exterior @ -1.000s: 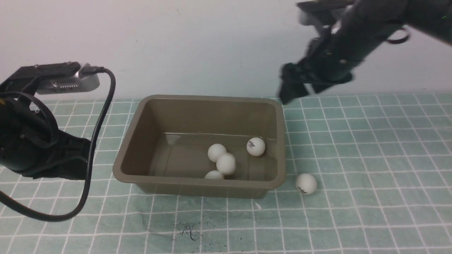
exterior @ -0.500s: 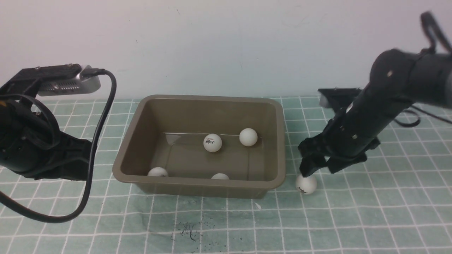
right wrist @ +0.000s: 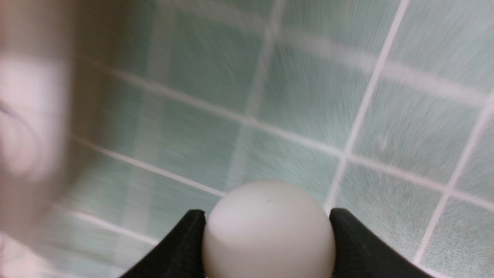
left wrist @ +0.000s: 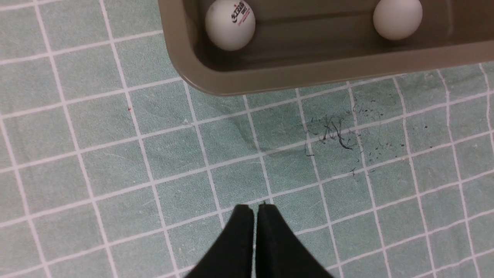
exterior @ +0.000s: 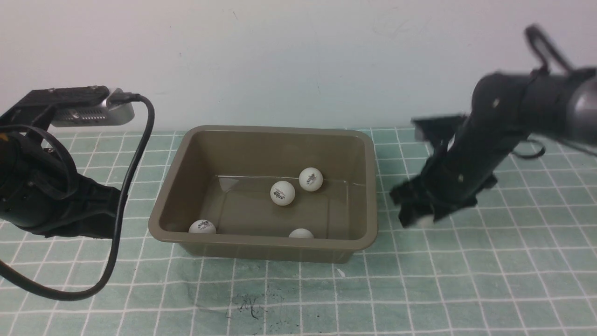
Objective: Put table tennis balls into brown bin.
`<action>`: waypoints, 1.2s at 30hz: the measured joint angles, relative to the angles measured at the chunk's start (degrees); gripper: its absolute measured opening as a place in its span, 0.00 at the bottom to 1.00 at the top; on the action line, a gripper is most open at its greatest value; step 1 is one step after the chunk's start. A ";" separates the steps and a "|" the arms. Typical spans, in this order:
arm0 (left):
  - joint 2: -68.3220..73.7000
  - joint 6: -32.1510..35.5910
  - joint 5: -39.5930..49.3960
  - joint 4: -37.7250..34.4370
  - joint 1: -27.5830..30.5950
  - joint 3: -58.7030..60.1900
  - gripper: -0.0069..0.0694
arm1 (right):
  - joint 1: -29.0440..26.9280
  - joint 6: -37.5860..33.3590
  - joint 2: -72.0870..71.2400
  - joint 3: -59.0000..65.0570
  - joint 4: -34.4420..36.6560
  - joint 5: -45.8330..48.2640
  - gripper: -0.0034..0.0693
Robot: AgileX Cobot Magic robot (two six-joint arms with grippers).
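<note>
The brown bin (exterior: 261,140) stands mid-table and holds several white table tennis balls: two near its middle (exterior: 282,192) (exterior: 310,179), one in the near-left corner (exterior: 202,227) and one by the near wall (exterior: 301,233). My right gripper (exterior: 416,218) hovers just right of the bin, lifted off the mat, shut on a fifth table tennis ball (right wrist: 269,231) held between its black fingers (right wrist: 347,239). My left gripper (left wrist: 254,210) is shut and empty over the mat, near the bin's front corner (left wrist: 216,83).
A green grid mat (exterior: 489,261) covers the table, with dark scribble marks (exterior: 247,305) in front of the bin. The left arm and its cable (exterior: 126,186) sit left of the bin. A plain wall stands behind.
My right arm came down beside the bin, closed on the ball lying on the mat and lifted it slightly. The balls inside the bin rolled to new spots.
</note>
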 joint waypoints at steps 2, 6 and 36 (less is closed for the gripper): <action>-0.03 0.12 -0.05 -0.44 0.00 0.00 0.08 | 1.38 0.19 -2.67 -2.78 3.60 -0.34 0.55; -0.03 0.20 -0.12 -2.16 0.00 0.00 0.08 | 5.18 -4.09 -3.10 -7.89 6.84 -3.10 0.55; -0.03 5.46 -4.02 -5.58 0.00 0.00 0.08 | 4.30 18.00 -87.97 32.73 -26.61 -21.42 0.03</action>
